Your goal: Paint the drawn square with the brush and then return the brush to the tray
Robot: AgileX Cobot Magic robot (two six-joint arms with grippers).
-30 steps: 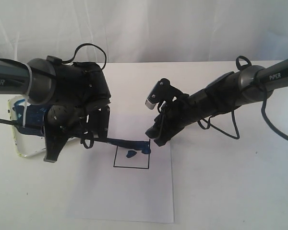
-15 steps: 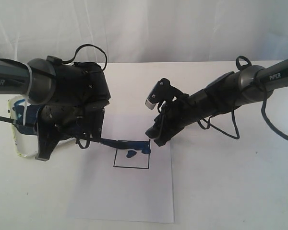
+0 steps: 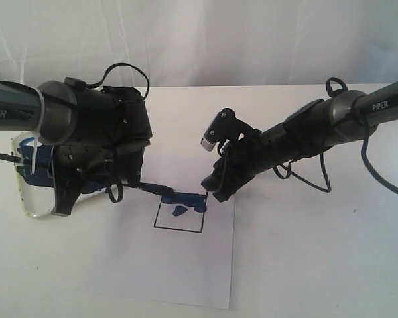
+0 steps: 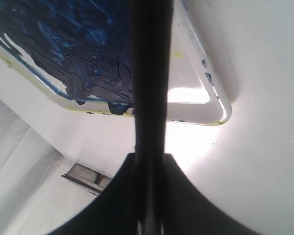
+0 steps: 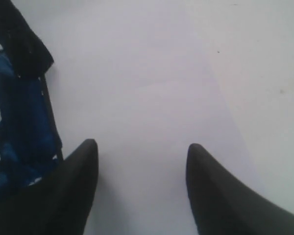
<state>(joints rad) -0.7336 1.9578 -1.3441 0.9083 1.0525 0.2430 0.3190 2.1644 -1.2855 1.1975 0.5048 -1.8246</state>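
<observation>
The drawn square (image 3: 177, 222) is a thin black outline on the white paper, with blue smears along its top edge and one blob inside. The brush (image 3: 152, 189) lies nearly level, its blue bristle end on the square's top edge. Its handle end pokes out far left. My left gripper (image 4: 149, 161) is shut on the dark handle (image 4: 149, 73), over the tray (image 4: 206, 105) with its blue-smeared inside. The tray's pale rim (image 3: 23, 205) shows under the left arm. My right gripper (image 3: 214, 190) stands open at the square's upper right corner, its fingers (image 5: 83, 166) empty above the paper.
The white paper sheet (image 3: 186, 271) lies slightly askew on the white table (image 3: 318, 265). Blue paint and the square's black line (image 5: 24, 132) show beside my right gripper's fingers. A white curtain (image 3: 252, 40) hangs behind the table. Cables loop off both arms.
My left arm has drawn back to the left, dragging the brush tip leftward along the square's top edge. The paper has turned slightly, its near edge shifting left. The right arm has stayed put.
</observation>
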